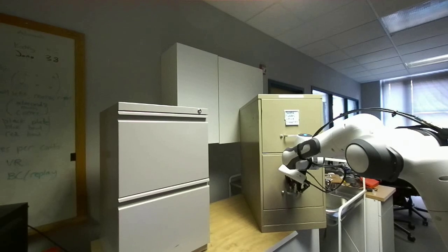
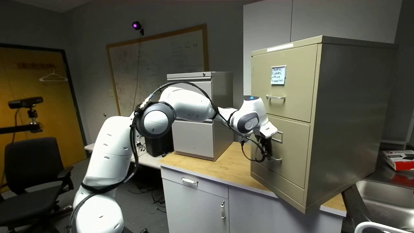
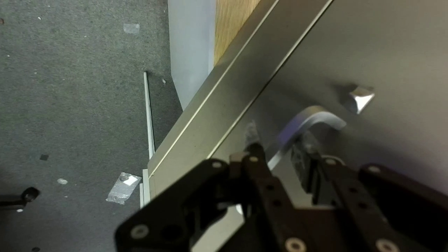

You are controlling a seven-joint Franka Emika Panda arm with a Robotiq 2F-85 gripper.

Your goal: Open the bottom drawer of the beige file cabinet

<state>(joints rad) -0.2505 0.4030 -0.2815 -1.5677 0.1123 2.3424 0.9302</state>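
The claw [image 3: 279, 136] is closed on the handle [image 3: 295, 126] of the bottom drawer [image 2: 291, 149], which looks pushed fully in, low in the beige cabinet [image 2: 343, 119] at the right of the worktop [image 2: 226, 169]. A good pull would run slow and straight out, since the cabinet partly overhangs the worktop's near edge and a jerk might shift it. There is one beige cabinet with two drawers and two handles, and, to its left, one grey cabinet [image 1: 162, 157] with two drawers.
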